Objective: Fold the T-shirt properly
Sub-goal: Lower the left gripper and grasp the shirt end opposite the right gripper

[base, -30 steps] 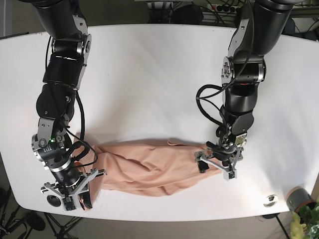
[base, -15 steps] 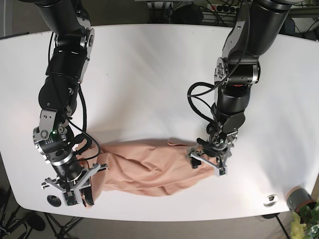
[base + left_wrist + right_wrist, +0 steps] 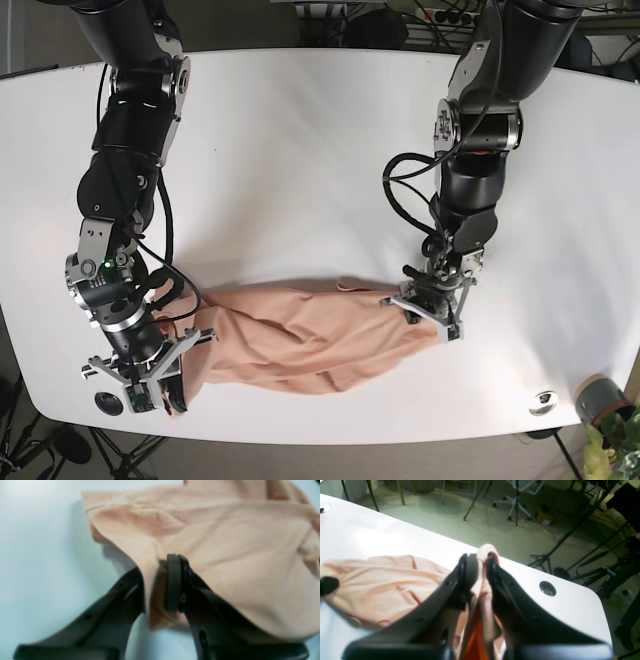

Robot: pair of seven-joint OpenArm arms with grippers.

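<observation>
T-shirt (image 3: 300,340) on white table (image 3: 300,150) (crumpled)

Peach T-shirt (image 3: 300,340) bunched lengthwise nr table's front edge, wrinkled.

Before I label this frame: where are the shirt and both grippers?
shirt (image 3: 300,338): base view, middle of the cloth.
left gripper (image 3: 160,580): left wrist view, between fingertips.
right gripper (image 3: 482,563): right wrist view, between fingertips.

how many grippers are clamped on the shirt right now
2. The left gripper pinches the T-shirt at its end on the base view's right; the right gripper grips the opposite end, near the table's front edge.
</observation>
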